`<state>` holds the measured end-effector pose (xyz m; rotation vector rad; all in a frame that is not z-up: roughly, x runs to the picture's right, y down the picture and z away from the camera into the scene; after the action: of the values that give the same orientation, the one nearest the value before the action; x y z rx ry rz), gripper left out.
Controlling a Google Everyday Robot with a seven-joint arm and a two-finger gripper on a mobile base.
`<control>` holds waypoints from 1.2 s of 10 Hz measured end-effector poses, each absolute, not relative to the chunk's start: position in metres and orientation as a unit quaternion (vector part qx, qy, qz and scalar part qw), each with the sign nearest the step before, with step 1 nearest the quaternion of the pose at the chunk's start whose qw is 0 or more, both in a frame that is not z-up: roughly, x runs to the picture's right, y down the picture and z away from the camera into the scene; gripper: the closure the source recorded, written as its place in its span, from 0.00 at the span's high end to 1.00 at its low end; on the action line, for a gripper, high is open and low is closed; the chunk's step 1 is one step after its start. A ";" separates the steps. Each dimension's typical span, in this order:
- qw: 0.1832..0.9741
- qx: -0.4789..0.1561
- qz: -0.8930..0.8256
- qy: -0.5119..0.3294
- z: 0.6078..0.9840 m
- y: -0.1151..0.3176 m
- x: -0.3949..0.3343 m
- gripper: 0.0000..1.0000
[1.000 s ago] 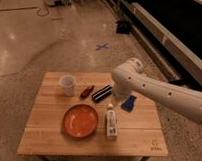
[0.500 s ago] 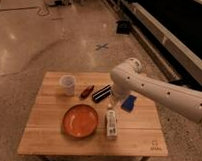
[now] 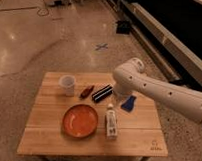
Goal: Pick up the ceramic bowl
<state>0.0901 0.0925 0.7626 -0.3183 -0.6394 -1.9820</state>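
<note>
The ceramic bowl (image 3: 80, 120) is a wide, shallow orange-red dish lying on the wooden table (image 3: 47, 140), left of centre toward the front. My white arm (image 3: 159, 92) reaches in from the right and bends down over the table's middle. The gripper (image 3: 114, 99) hangs at its end, mostly hidden under the arm's bulky joint, above the table and to the upper right of the bowl. It is not touching the bowl.
A white cup (image 3: 67, 85) stands at the back left. A small red-brown object (image 3: 86, 91) and a dark flat bar (image 3: 102, 92) lie behind the bowl. A white bottle (image 3: 110, 123) lies right of the bowl, a blue item (image 3: 128, 103) beyond it.
</note>
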 end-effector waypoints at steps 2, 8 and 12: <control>0.496 -0.133 -0.818 -0.259 0.764 0.091 0.101 0.45; 0.496 -0.133 -0.818 -0.261 0.765 0.091 0.102 0.45; 0.489 -0.135 -0.820 -0.264 0.763 0.090 0.103 0.45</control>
<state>0.1027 0.0896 0.7626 -0.3288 -0.6417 -1.9936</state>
